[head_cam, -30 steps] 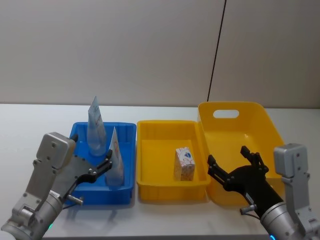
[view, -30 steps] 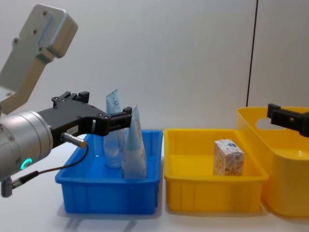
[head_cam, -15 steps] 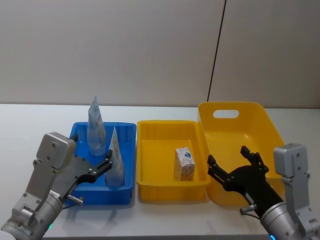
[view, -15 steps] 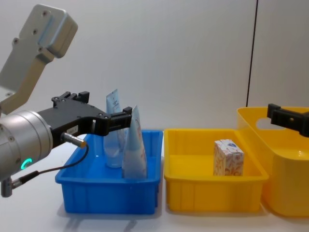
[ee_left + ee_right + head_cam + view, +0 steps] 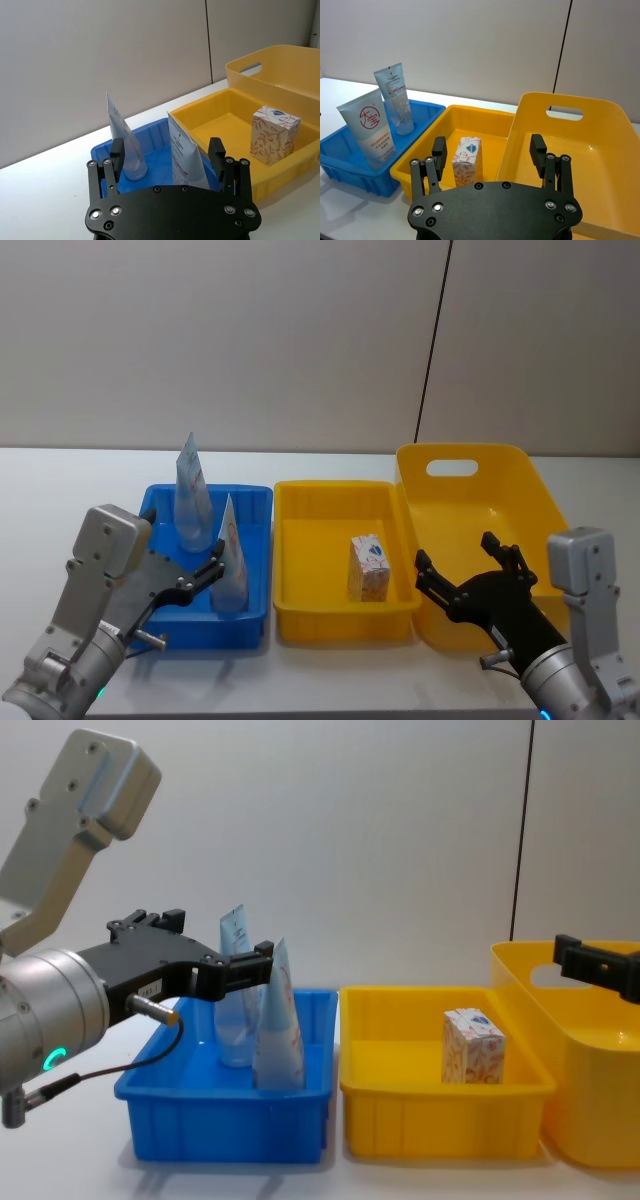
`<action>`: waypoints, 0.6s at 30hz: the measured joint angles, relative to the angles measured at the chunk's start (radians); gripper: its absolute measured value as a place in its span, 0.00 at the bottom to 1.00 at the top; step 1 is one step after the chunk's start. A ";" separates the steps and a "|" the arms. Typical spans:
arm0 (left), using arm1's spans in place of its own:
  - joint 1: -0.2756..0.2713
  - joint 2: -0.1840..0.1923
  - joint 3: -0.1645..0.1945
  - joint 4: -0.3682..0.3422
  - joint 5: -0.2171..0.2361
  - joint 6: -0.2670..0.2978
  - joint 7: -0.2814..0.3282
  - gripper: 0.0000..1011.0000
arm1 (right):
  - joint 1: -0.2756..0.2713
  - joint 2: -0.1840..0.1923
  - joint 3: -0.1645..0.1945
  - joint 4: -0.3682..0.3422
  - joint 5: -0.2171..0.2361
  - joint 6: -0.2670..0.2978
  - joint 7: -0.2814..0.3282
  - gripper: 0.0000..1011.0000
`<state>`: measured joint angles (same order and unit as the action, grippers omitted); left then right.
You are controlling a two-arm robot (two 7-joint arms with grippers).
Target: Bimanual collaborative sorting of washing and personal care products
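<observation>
Two pale-blue-and-white tubes with red print stand upright in the blue bin: a near tube and a far tube. A beige-orange patterned carton stands in the small yellow bin. My left gripper hovers open at the blue bin's front, just short of the near tube, which lines up between its fingers. My right gripper is open and empty over the front edge of the large yellow bin. In its wrist view the carton is ahead of the right gripper.
The three bins sit side by side on a white table, blue at the left, large yellow at the right. A grey wall stands behind. Bare table lies to the left of the blue bin and in front of the bins.
</observation>
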<state>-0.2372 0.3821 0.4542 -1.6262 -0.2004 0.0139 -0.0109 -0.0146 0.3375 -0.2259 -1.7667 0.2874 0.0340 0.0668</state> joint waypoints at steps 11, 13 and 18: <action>0.000 0.000 0.000 0.000 0.000 0.000 0.000 0.99 | 0.000 0.000 0.000 0.000 0.000 0.000 0.000 0.99; 0.000 0.000 0.000 0.000 0.000 0.000 0.000 0.99 | 0.000 0.000 0.000 0.000 0.000 0.000 0.000 0.99; 0.000 0.000 0.000 0.000 0.000 0.000 0.000 0.99 | 0.000 0.000 0.000 0.000 0.000 0.000 0.000 0.99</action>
<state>-0.2372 0.3821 0.4542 -1.6262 -0.2004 0.0139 -0.0109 -0.0147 0.3375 -0.2259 -1.7667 0.2874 0.0340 0.0668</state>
